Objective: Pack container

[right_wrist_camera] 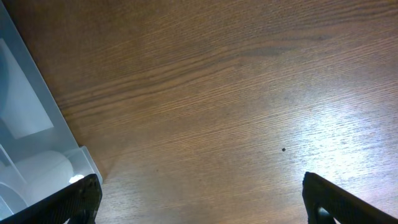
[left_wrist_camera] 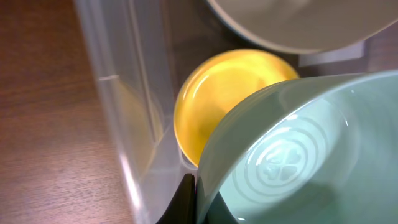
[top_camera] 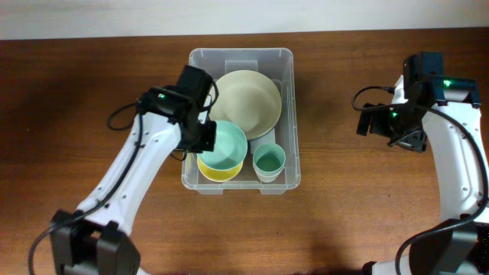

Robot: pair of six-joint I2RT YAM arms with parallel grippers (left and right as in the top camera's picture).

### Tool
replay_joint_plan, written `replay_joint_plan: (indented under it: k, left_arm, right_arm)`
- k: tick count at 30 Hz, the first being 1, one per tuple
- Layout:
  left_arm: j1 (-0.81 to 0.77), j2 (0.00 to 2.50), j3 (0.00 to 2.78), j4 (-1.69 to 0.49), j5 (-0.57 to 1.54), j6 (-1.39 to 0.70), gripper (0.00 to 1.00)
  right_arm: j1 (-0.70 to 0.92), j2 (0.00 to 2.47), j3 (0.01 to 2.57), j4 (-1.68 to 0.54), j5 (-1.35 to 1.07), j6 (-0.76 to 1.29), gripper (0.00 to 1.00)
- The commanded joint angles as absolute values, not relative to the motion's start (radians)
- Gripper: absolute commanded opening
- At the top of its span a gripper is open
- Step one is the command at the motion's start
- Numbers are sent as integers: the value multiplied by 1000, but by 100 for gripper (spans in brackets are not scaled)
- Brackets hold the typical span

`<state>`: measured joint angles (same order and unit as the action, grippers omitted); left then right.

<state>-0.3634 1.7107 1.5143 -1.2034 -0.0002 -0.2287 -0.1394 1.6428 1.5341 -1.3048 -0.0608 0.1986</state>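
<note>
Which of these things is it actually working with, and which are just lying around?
In the job: container, beige bowl, teal bowl in the left hand, yellow bowl, teal cup.
Lying about: nothing loose visible; right hand open over the table.

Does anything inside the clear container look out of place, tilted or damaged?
Nothing looks spilled or broken. Only the teal bowl is unsettled: the left tool grips its rim, holding it over the yellow bowl inside the container, apparently off-centre.
</note>
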Motion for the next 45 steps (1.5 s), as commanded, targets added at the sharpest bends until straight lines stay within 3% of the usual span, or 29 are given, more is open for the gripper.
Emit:
replay_joint_plan:
  k: [1,4,7,10,20,27,29,30,45]
  left_arm:
    - [-366,1739,1519,-1211,3,-238,1]
    - [-366,1741,1519,-1210,2,-237,5]
    - [-366,1741,1519,-1213,0,-238,33]
    - [-366,1741,1519,-1213,0,-238,44]
    - [-352,1662,1551,-1181,-146,-238,48]
    - [-185,1595,1558,-939,-171,-220,71]
    - [-146,1601,1557,-896,-169,-218,85]
    - [-129,1604,1557,-889,-170,-218,99]
    - [-82,1605,1557,-852,-174,-207,100]
  right_arm:
    - [-139,1643,1532,-1305,-56,190,99]
    - [-139,1643,1532,-1305,-56,190,99]
    - [-139,1643,1532,-1305,-56,190,99]
    - [-139,1643,1532,-1305,-56,190,99]
    - [-137,1642,1537,-1295,-48,191,99]
    - [-76,1642,1666,-1159,-39,136,99]
    - [-54,1643,1669,-1082,-30,127,99]
    - [-45,1645,1668,-1054,-30,127,99]
    - [-20,1672,1668,-933,6,127,99]
